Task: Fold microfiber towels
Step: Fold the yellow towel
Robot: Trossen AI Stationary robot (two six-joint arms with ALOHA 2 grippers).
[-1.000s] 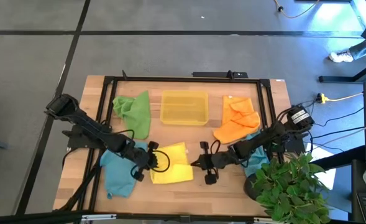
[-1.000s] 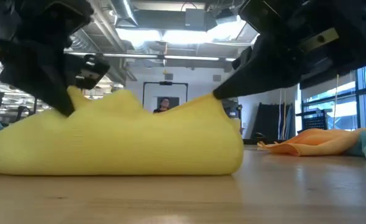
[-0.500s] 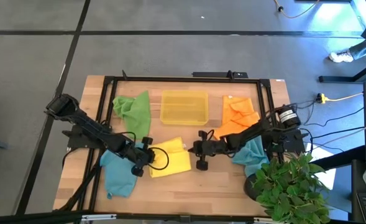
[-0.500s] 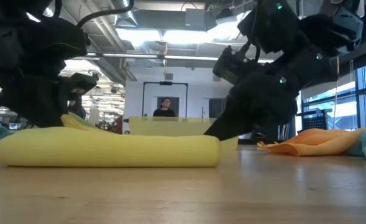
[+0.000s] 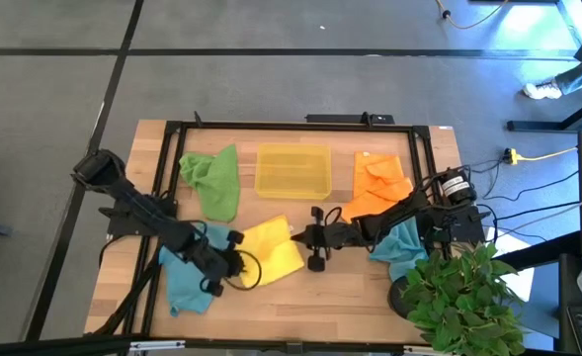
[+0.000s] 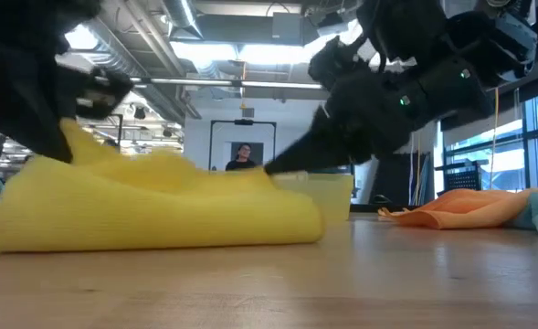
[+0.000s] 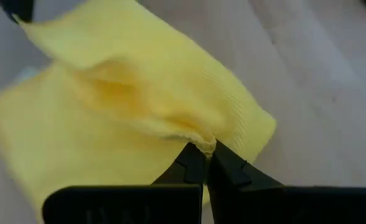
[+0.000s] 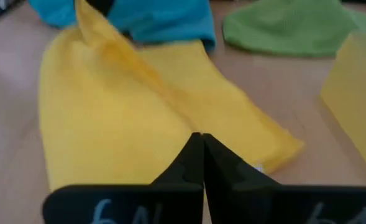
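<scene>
The high view looks straight down from well above, taking in the whole table (image 5: 291, 297) and surrounding floor. The low view sits at tabletop height, facing level across the surface into the room. Each wrist view looks forward, close to the tabletop. All four views share the yellow towel (image 5: 271, 253) (image 6: 150, 206) (image 7: 139, 99) (image 8: 139, 118) near frame centre.

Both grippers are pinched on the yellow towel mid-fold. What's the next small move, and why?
Probably carry both corners a little farther across, then lower them. The left gripper and right gripper are each shut on an edge of the yellow towel, which is lifted into a ridge in the low view, not yet flat on the table.
</scene>
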